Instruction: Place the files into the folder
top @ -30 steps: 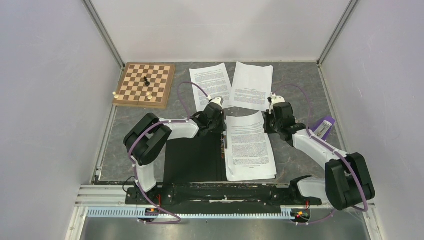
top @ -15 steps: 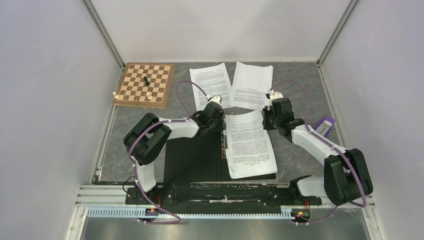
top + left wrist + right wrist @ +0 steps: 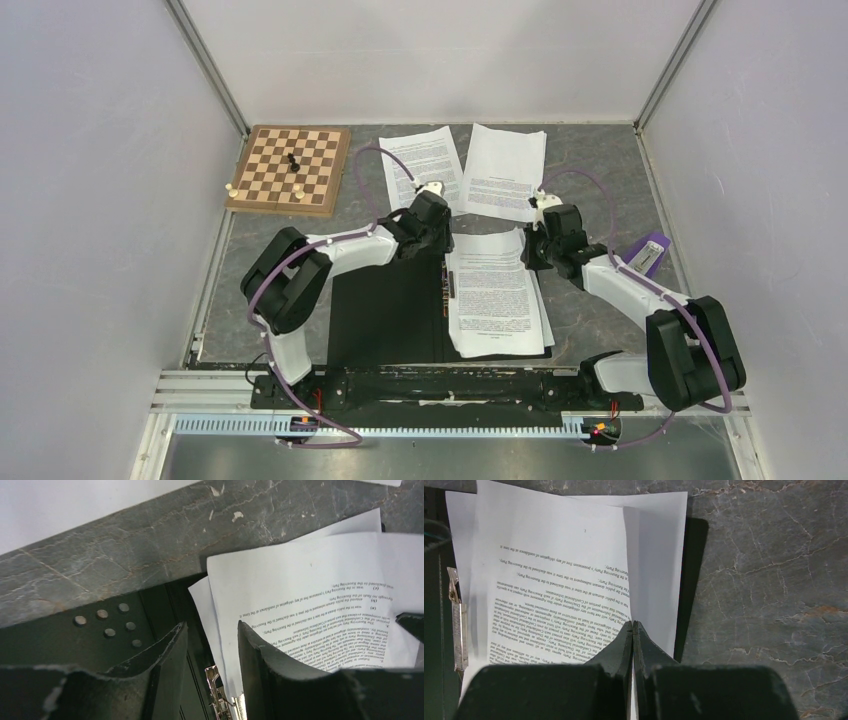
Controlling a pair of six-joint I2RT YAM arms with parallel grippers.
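The folder (image 3: 385, 310) lies open, black inner faces up, with a metal clip (image 3: 449, 285) at its spine. A printed sheet (image 3: 495, 300) lies on its right half over another sheet (image 3: 659, 540). My right gripper (image 3: 532, 250) is shut on the top sheet's right edge near the far corner, which curls up; in the right wrist view the gripper (image 3: 632, 625) pinches the paper (image 3: 549, 570). My left gripper (image 3: 440, 243) is open and empty above the spine's far end; in the left wrist view the gripper (image 3: 210, 630) hangs over the clip (image 3: 217, 690). Two more sheets (image 3: 425, 160) (image 3: 505, 170) lie at the back.
A wooden chessboard (image 3: 290, 168) with a few pieces sits at the back left. A small purple object (image 3: 648, 252) lies at the right beside my right arm. Walls close in the table on three sides.
My right gripper has barely moved, and the sheet still lies over the folder's right half. My left gripper has shifted slightly toward the back.
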